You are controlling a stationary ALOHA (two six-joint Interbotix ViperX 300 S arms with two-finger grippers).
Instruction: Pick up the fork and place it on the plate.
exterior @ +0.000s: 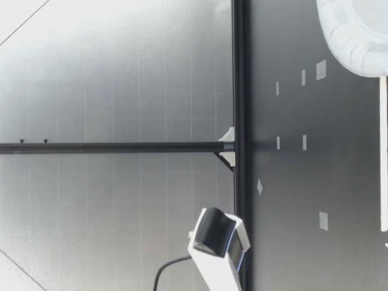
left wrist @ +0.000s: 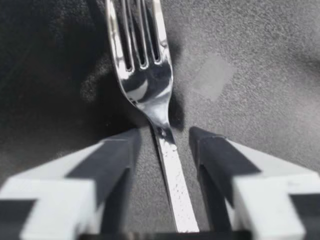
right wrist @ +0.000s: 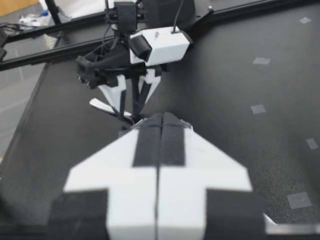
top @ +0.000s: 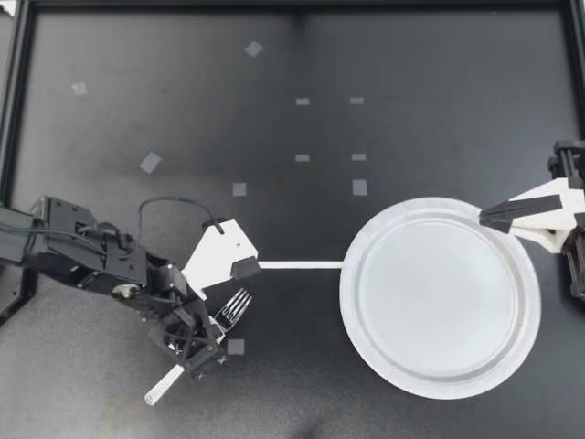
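Black table (top: 439,73) with plate (top: 441,297), fork (top: 236,306), white strip (top: 300,265), tape squares (top: 359,187).

The table (top: 411,73) was matte black, edged by a black metal frame (top: 292,5), with small grey tape squares (top: 150,163) and one white strip (top: 300,265) stuck on it. Beyond its far edge a black post (exterior: 115,147) stood upright against a pale panelled wall (exterior: 109,73).

Left gripper (left wrist: 164,135): fingers spread, one dark pad (left wrist: 112,160) on each side of the fork handle, a gap at each side.
Fork (left wrist: 147,85): flat on the table (left wrist: 260,150), tines pointing ahead of the gripper.
Tape patch (left wrist: 214,76): pale, just beside the fork's head.
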